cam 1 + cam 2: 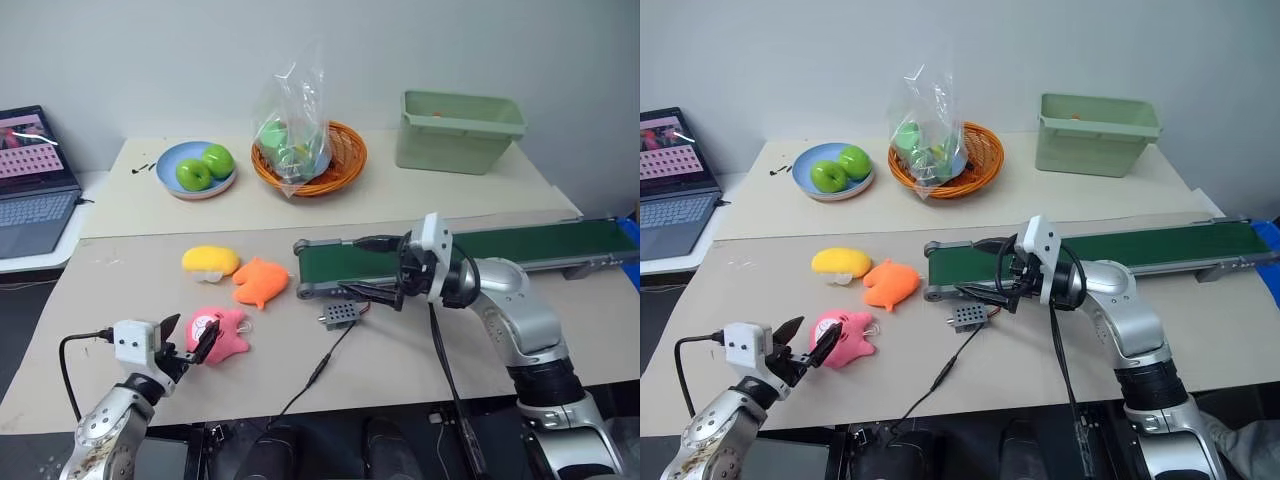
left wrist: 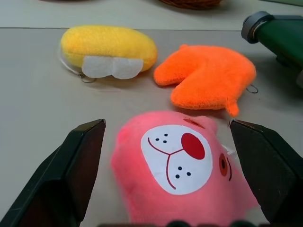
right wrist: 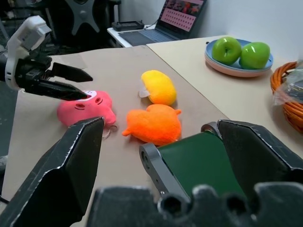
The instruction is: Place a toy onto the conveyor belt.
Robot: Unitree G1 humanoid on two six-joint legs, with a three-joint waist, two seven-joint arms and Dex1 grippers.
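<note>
**Left end effector spread around the pink toy, belt empty**

Your left end effector (image 1: 193, 338) has its two black fingers spread wide, one on each side of the pink toy (image 1: 222, 332), which lies flat on the table (image 1: 130, 290) with its printed face up. In the left wrist view the toy sits between the fingers without either visibly pressing on it.

Your right end effector (image 1: 378, 293) hangs over the near end of the conveyor belt (image 1: 520, 245), pointing toward your left, its fingers apart and holding nothing.

The belt runs across the table's right side; its dark-green surface carries no toy. Just beside its rounded end lies the orange toy (image 1: 261, 282), touching or nearly touching the yellow toy (image 1: 210, 261). The pink toy lies near them, toward you.
</note>
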